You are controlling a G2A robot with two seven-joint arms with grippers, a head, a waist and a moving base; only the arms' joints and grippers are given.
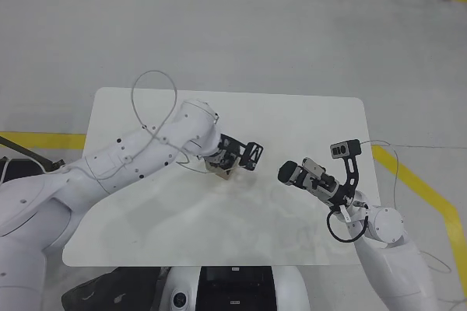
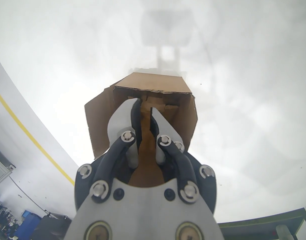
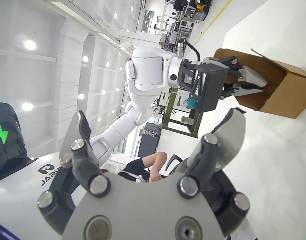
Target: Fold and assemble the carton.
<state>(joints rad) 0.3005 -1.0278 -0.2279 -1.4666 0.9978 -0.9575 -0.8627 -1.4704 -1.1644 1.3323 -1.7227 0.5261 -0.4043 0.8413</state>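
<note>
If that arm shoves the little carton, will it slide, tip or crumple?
Probably slide: the carton looks small, empty and light, and seems to rest on a smooth table. Its walls would likely flex rather than stay stiff, since the thin cardboard shows ragged edges and loose flaps standing open. Tipping seems unlikely with the left gripper reaching inside it.

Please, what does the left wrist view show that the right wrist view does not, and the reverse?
Left wrist view: the carton's inside, seen along the left pincer reaching into its open end, with a ragged inner edge. Right wrist view: the open right pincer, holding nothing and apart from the carton, and the carton's outer side wall. Both: the brown carton on the white table, with the left pincer in its mouth.
</note>
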